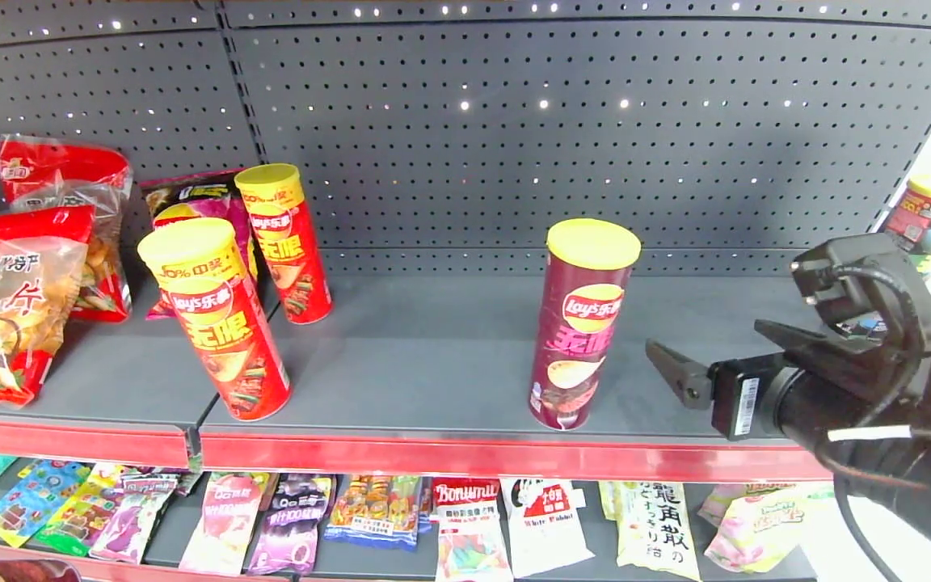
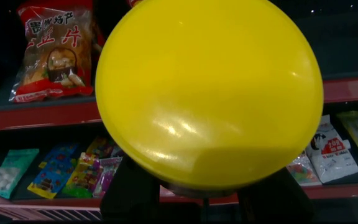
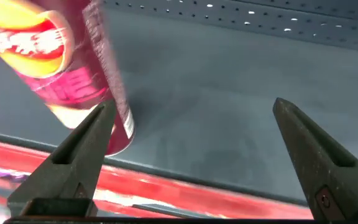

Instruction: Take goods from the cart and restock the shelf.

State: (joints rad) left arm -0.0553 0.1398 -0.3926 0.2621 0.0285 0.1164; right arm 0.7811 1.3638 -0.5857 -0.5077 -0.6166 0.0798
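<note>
A maroon chip can (image 1: 583, 323) with a yellow lid stands upright near the front edge of the grey shelf (image 1: 433, 356). My right gripper (image 1: 704, 339) hovers just to its right, over the shelf, open and empty. In the right wrist view the maroon chip can (image 3: 67, 68) lies beside one finger, outside the gap of the right gripper (image 3: 194, 109). A yellow-lidded chip can (image 2: 210, 93) sits close to the left wrist camera, lid toward it, held between the dark fingers (image 2: 138, 199) of my left gripper, out in front of the shelves.
Two red chip cans (image 1: 223, 323) (image 1: 284, 242) and snack bags (image 1: 13, 299) stand at the shelf's left. Another can (image 1: 930, 210) is at the far right. Bare shelf lies between the red and maroon cans. Packets (image 1: 465, 525) fill the lower shelf.
</note>
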